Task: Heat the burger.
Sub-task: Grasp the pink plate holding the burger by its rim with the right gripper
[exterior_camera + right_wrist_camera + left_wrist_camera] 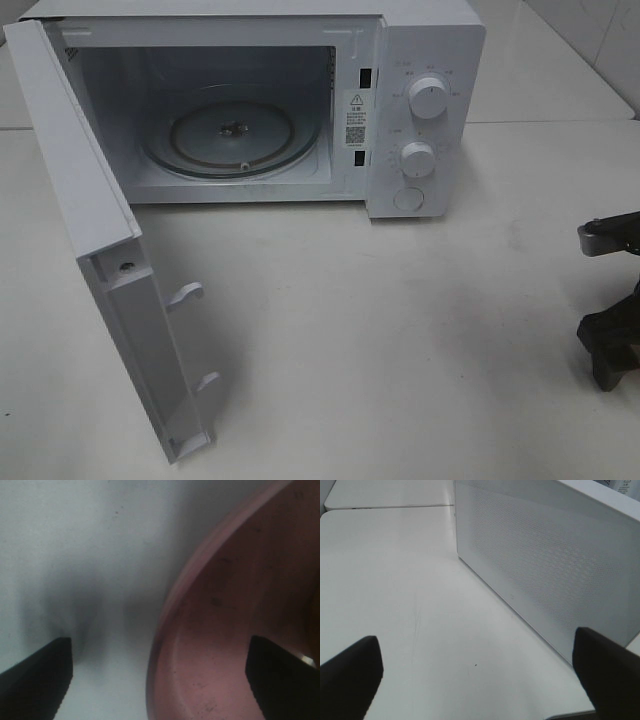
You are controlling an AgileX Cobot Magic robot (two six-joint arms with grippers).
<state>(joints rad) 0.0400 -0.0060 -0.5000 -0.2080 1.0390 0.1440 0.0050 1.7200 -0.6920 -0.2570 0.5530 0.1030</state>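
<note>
My right claw (157, 652): spread wide and holding nothing; both dark fingers (35, 675) show at the frame's edges.
What it straddles: the rim of a pink plate (220, 645). One finger hangs over the plate's inside, the other over the bare white table (75, 545). I cannot tell whether either finger touches.
My left claw (476, 645): also wide open and empty, with its two dark tips over the tabletop.
Beside my left claw: a perforated white panel (545, 565) stands upright on the table, near one fingertip.
Burger: I cannot tell where it lies. My right wrist view shows only part of the plate, and the high view shows no burger.
My right arm from above: only its dark end shows, at the right edge of the table and well apart from the microwave (430, 60).
Microwave: at the back of the table, with its door (90, 230) swung fully open to the left.
Inside it: a glass turntable (235, 130) with nothing on it.
Control panel: upper knob (430, 97), lower knob (418, 158) and a round button (409, 197) below them.
</note>
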